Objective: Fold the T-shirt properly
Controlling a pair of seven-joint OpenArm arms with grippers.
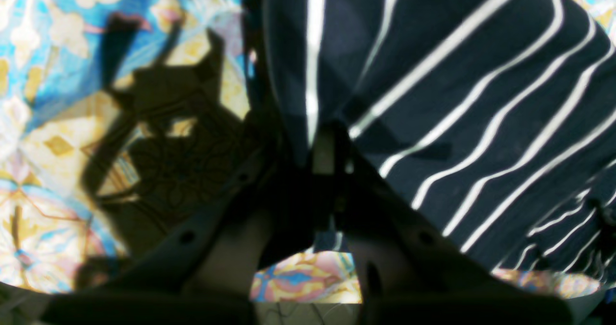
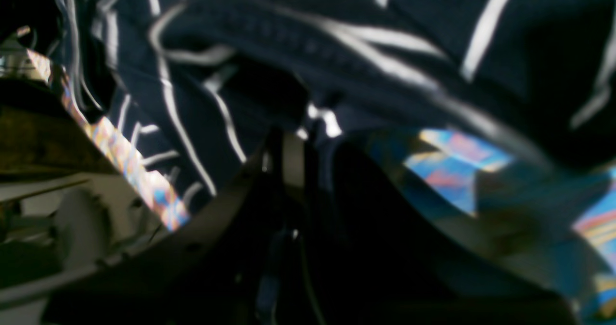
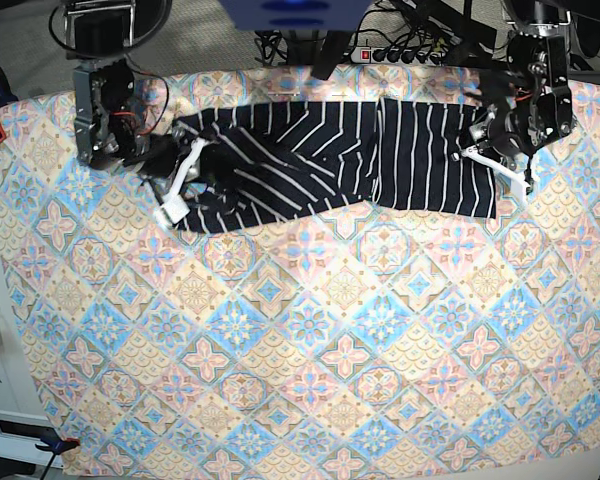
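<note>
At opposite ends of the T-shirt point(image 3: 330, 160), left tool point(image 3: 492, 158) and right tool point(image 3: 185, 180) pinch its edges.

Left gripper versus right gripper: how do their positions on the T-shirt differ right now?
The left gripper pinches the flat end of the T-shirt, where stripes run straight. The right gripper pinches the opposite, rumpled end with slanting stripes. Both are shut on cloth near the tablecloth's far edge.
</note>
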